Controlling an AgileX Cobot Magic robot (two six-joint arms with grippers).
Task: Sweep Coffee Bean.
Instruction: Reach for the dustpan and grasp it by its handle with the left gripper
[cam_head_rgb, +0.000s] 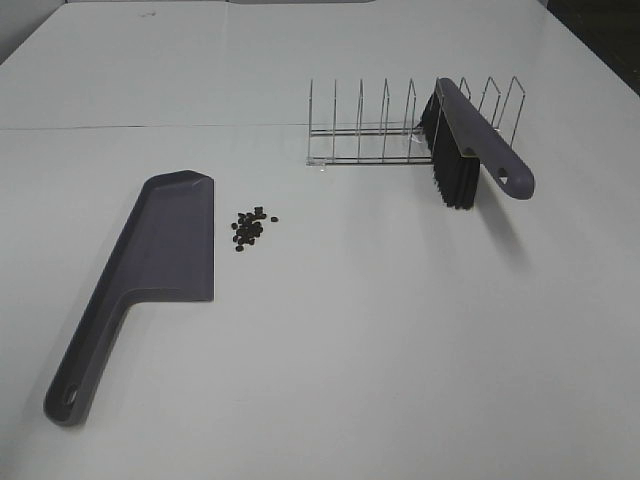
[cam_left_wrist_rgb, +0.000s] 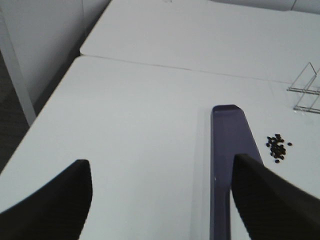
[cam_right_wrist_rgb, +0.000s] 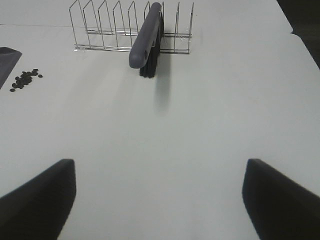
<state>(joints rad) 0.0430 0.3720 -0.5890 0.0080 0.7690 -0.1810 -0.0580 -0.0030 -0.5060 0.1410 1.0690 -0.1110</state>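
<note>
A small cluster of dark coffee beans (cam_head_rgb: 252, 227) lies on the white table just right of the purple-grey dustpan (cam_head_rgb: 160, 262); both also show in the left wrist view, beans (cam_left_wrist_rgb: 277, 147) and dustpan (cam_left_wrist_rgb: 227, 165). A purple-grey brush (cam_head_rgb: 470, 145) with black bristles leans in a wire rack (cam_head_rgb: 370, 125), handle pointing forward; it shows in the right wrist view (cam_right_wrist_rgb: 146, 37). Neither gripper appears in the exterior high view. My left gripper (cam_left_wrist_rgb: 162, 200) is open and empty, back from the dustpan. My right gripper (cam_right_wrist_rgb: 159, 197) is open and empty, well short of the brush.
The wire rack (cam_right_wrist_rgb: 110, 30) stands at the table's back. A seam (cam_head_rgb: 150, 126) runs across the table behind the dustpan. The table's left edge (cam_left_wrist_rgb: 45, 107) drops off beside my left gripper. The beans also show in the right wrist view (cam_right_wrist_rgb: 26, 80).
</note>
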